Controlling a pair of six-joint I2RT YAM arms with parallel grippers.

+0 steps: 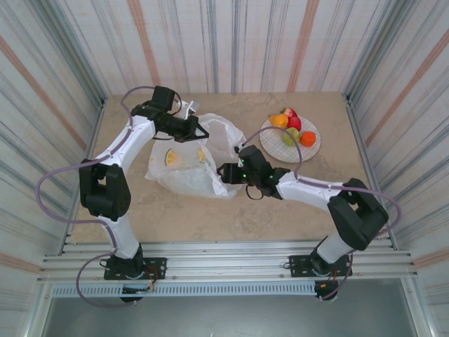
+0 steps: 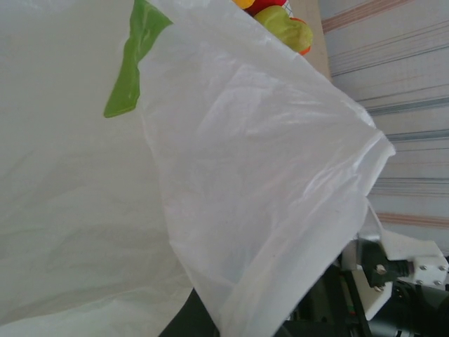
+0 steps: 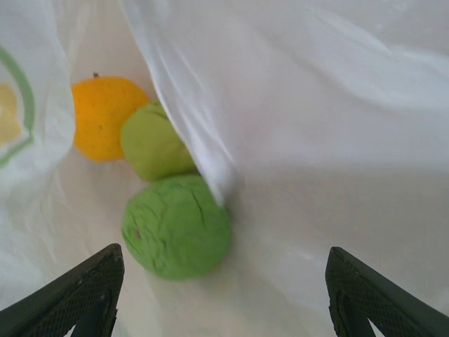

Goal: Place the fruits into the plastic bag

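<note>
The plastic bag (image 1: pixel 184 163) lies crumpled mid-table, its mouth toward the right. My left gripper (image 1: pixel 191 129) holds up the bag's upper edge, and the white film (image 2: pixel 245 175) drapes over its fingers. At the bag's mouth my right gripper (image 1: pixel 226 173) is open, its dark fingertips (image 3: pixel 77 298) wide apart and holding nothing. Inside the bag lie an orange fruit (image 3: pixel 105 116) and two green fruits (image 3: pixel 154 144) (image 3: pixel 177 226), the nearer one just ahead of the right gripper (image 3: pixel 223 302). Several more fruits (image 1: pixel 291 126) sit on the plate.
The round white plate (image 1: pixel 275 149) stands at the back right, next to the bag. Striped walls close in the table on three sides. Part of the right arm (image 2: pixel 400 277) shows beyond the bag's edge in the left wrist view.
</note>
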